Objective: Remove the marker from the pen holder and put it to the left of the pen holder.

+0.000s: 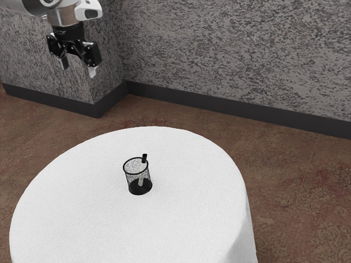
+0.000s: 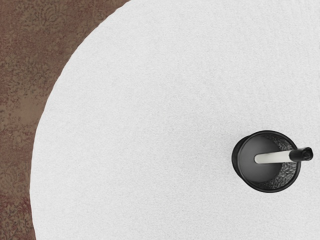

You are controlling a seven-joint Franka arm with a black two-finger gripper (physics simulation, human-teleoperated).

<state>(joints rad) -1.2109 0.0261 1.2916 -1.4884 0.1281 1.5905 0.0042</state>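
marker's bearing: the slim white marker with a black cap stands well below my black two-finger gripper, out toward the exterior view's right.
marker's lean: long axis tilted, foot inside the black mesh pen holder, cap propped above and past its rim.
jaws: spread apart, nothing between them, high over the level of the round white-clothed table.
reach: one arm, mine; i judge i must travel outward, descend, and line the fingers up across the cap.
edges: the holder's rim runs just beneath the cap; a low grip could snag it or tip the holder.
room: white cloth surrounds the holder, which should allow lifting along the tilt and setting down at its left.
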